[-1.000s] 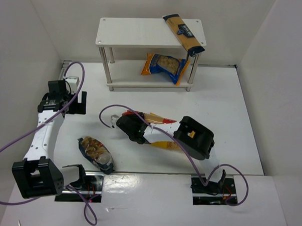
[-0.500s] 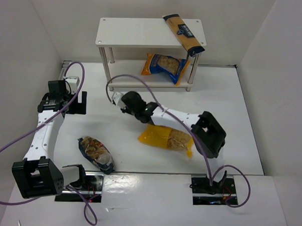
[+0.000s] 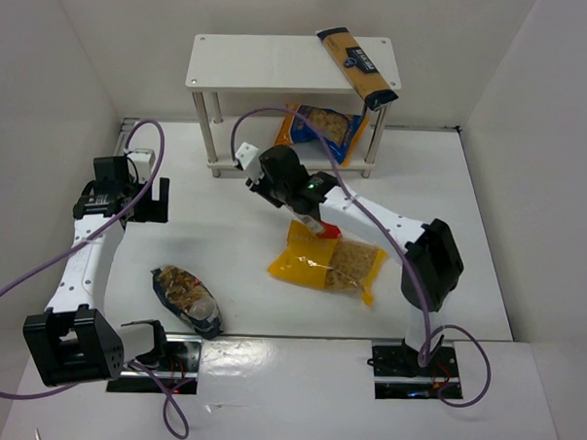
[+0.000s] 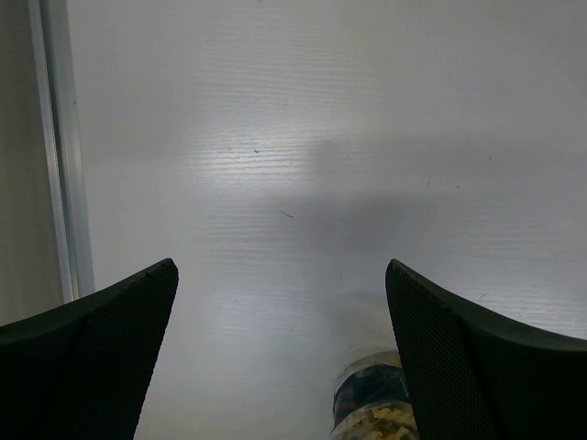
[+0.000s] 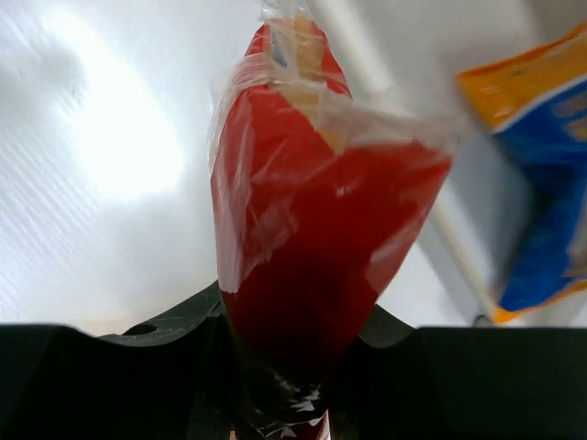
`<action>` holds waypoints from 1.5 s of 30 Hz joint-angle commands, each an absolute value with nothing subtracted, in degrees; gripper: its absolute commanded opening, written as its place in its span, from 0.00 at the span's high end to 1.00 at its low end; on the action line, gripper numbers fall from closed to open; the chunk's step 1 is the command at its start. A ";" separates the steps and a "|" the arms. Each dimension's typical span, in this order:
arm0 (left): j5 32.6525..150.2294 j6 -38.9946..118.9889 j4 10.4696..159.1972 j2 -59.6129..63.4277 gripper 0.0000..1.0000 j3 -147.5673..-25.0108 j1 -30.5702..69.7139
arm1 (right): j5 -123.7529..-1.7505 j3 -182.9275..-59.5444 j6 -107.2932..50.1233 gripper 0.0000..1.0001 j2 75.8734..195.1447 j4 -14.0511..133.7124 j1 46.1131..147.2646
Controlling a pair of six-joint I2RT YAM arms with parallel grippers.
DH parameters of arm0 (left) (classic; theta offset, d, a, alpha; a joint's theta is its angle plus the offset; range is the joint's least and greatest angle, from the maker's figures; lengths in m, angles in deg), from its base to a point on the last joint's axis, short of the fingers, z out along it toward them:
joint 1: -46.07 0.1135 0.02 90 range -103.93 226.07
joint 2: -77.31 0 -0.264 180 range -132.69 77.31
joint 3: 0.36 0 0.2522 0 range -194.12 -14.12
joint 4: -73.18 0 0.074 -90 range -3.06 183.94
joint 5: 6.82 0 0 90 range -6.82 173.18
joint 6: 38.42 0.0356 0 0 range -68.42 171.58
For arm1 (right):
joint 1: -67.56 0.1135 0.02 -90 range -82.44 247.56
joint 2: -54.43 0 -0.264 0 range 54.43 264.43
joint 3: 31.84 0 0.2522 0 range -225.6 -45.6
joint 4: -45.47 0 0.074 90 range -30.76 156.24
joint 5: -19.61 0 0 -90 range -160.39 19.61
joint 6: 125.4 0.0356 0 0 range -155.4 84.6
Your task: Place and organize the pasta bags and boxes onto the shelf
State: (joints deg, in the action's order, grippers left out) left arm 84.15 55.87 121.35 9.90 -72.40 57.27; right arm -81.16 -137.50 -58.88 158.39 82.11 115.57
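White table (image 3: 468, 237) fills most of your overhead view, walled in white on three sides. Next in size, the shelf (image 3: 271, 63) stands at the top centre of the frame, both tiers facing you.

Your right arm (image 3: 391, 219) stretches from the lower right up to the middle, ending just below the shelf's lower board. Your left arm (image 3: 87, 260) lies along the left side of the frame, well apart from every pack.

The big yellow windowed bag (image 3: 330, 265) lies flat on the table at centre, just under the right arm. The long tan-and-navy spaghetti pack (image 3: 357, 67) lies slanted on the right end of the top board, its lower end jutting past the front corner. The blue-orange bag (image 3: 322, 132) sits on the lower tier at the right, tilted. The dark-blue clear bag (image 3: 186, 298) lies on the table at lower left, near the left arm's base.

The long narrow red pack (image 5: 312, 238) is in your right gripper (image 5: 293, 316), whose jaws are clamped on it; overhead, one red end shows beside the yellow bag's upper edge.

Your left gripper (image 4: 280, 275) has its jaws wide apart with nothing between them, bare table below and the dark-blue bag's end at the lower edge of that wrist view.
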 commanded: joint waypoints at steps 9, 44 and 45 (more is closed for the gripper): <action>85.55 55.97 120.51 10.79 0.00 -72.92 57.23 | -85.94 -131.13 -60.36 1.00 167.62 78.32 119.67; 86.08 56.50 120.51 9.64 0.00 -72.39 57.23 | -74.09 -112.22 -71.08 0.01 152.07 74.45 106.77; 86.08 56.50 120.51 9.64 0.00 -72.39 57.23 | -73.21 -112.22 -71.69 0.01 152.68 74.44 106.15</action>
